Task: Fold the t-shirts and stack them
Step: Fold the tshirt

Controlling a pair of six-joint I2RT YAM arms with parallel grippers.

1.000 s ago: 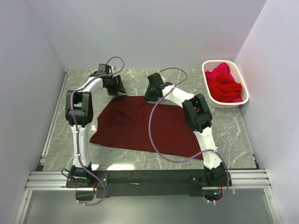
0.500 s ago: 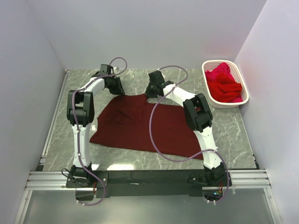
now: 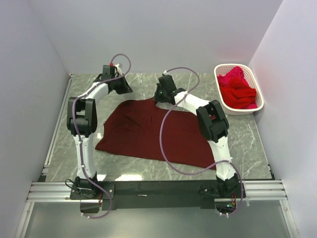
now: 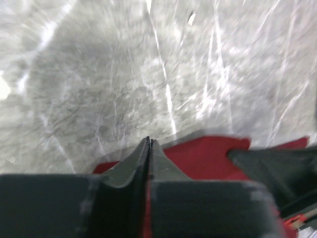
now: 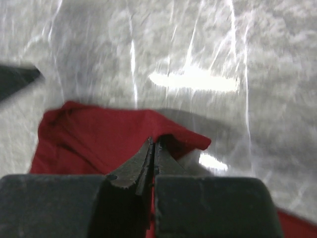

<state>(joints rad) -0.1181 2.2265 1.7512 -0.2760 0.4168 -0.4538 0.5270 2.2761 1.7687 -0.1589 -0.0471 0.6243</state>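
Note:
A dark maroon t-shirt (image 3: pixel 148 131) lies spread flat in the middle of the marble table. Both grippers are at its far edge. My left gripper (image 3: pixel 125 90) is at the far left corner. In the left wrist view it (image 4: pixel 148 141) is shut, with red cloth (image 4: pixel 203 156) showing between and around its fingers. My right gripper (image 3: pixel 159 98) is at the far edge near the middle. In the right wrist view it (image 5: pixel 154 141) is shut on a raised fold of the shirt (image 5: pixel 94 134). More bright red t-shirts (image 3: pixel 237 89) are piled in the basket.
A white slotted basket (image 3: pixel 241 112) stands at the far right of the table against the white wall. White walls enclose the table on the left, back and right. Purple cables loop over both arms above the shirt.
Both grippers have gone from open to shut at the shirt's far edge. The left gripper has then drawn back toward the far wall, and the right has shifted slightly the same way.

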